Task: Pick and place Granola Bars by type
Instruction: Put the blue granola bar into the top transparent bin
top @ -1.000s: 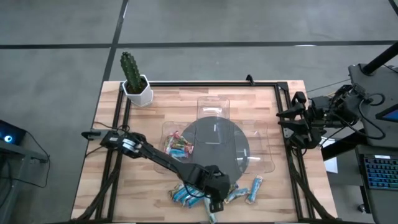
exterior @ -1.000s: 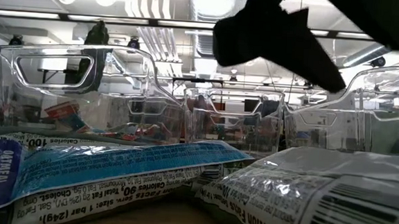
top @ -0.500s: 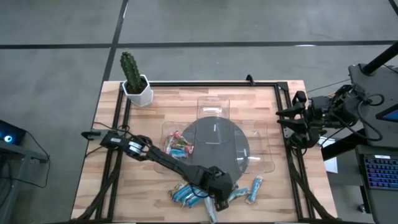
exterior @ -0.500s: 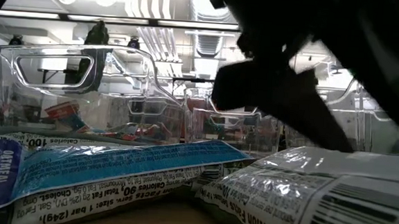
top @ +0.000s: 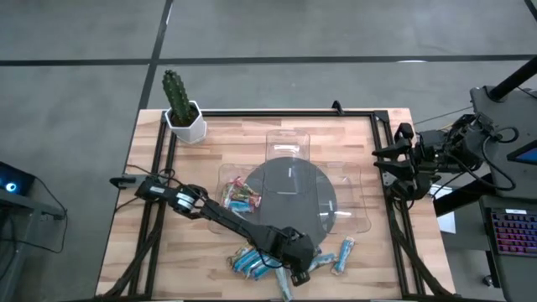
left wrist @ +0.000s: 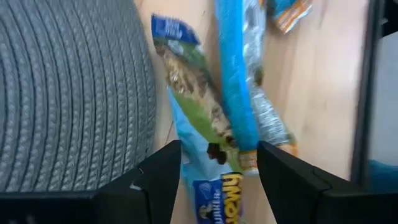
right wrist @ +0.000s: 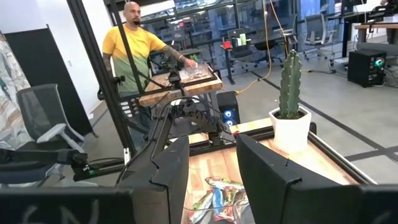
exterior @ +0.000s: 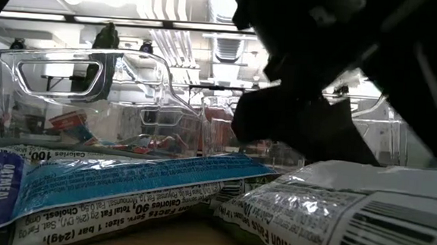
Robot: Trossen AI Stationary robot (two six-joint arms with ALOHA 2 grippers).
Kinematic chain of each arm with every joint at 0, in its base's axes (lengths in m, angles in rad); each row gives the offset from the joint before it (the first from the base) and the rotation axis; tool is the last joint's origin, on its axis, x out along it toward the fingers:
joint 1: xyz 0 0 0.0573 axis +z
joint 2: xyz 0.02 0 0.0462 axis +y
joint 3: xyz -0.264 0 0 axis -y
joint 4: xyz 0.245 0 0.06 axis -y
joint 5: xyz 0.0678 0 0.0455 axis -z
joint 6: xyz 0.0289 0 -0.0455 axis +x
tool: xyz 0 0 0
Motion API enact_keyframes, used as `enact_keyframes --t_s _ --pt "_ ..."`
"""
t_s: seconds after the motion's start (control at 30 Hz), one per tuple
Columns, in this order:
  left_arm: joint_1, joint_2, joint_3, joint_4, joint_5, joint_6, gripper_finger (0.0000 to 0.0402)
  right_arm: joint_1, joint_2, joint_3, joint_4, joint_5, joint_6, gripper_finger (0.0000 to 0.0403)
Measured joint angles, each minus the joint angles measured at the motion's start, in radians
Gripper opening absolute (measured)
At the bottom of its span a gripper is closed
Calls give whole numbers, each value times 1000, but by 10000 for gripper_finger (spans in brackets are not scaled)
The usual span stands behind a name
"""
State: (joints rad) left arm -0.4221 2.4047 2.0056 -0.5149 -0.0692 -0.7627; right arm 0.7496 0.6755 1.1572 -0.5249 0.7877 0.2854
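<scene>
**Left fingers half open over the near-edge bars**

My left gripper point(left wrist: 217, 177) hangs low with its fingers point(left wrist: 158, 180) half open, empty, straddling a blue granola bar point(left wrist: 208, 180) just beside the round grey mat point(left wrist: 68, 93); more Granola Bars point(top: 340, 254) lie along the counter point(top: 226, 143) near edge, so room there is tight; others sit in a clear tray point(top: 239, 195); my right gripper point(right wrist: 205, 180) waits high above the counter's right edge, fingers parted, holding nothing; cactus point(top: 176, 96) stands at the far left corner.
</scene>
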Motion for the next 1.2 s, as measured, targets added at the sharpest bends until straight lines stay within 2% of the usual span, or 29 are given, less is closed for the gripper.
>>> enact_keyframes --t_s 0.17,0.27,0.37,0.57,0.63,0.83,1.1,1.2 --pt "0 18 1 5 -1 -18 189 0 0 0 -2 0 1 127" --pt "2 20 2 2 -4 -22 171 0 1 0 -3 0 3 127" --pt "2 20 2 -2 -4 -21 132 0 1 0 -3 0 3 127" --pt "2 21 4 24 26 -9 29 0 0 0 -3 0 -2 127" --pt "2 22 17 25 33 2 9 0 0 0 -3 -1 -2 127" --pt "6 8 88 -47 26 30 2 0 0 0 -3 -1 -4 127" --pt "20 -21 352 -412 -63 157 1 0 0 0 -11 -2 -4 127" --pt "31 -132 266 -391 -93 165 1 0 0 0 -21 -2 1 127"
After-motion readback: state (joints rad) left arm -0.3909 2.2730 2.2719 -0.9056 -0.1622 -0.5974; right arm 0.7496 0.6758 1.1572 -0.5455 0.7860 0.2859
